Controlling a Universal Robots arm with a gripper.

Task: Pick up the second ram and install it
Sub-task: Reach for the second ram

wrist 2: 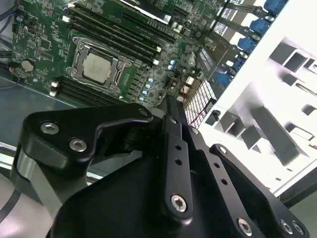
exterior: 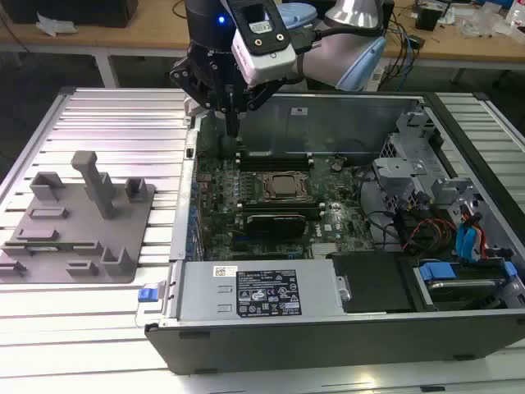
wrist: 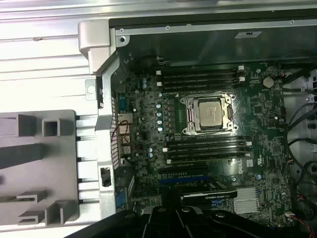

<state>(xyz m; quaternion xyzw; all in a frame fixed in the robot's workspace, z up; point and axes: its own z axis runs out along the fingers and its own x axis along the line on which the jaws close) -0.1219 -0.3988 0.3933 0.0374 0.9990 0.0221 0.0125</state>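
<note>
One straight, even press seemed wise: the pincer (exterior: 234, 125), clenched, hung over one end of the memory slots (exterior: 273, 161), the second ram indistinguishable among them.

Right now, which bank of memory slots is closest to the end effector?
The bank between the processor socket and the graphics card in the exterior view; the end effector hangs near its end. The other bank lies past the socket.
</note>
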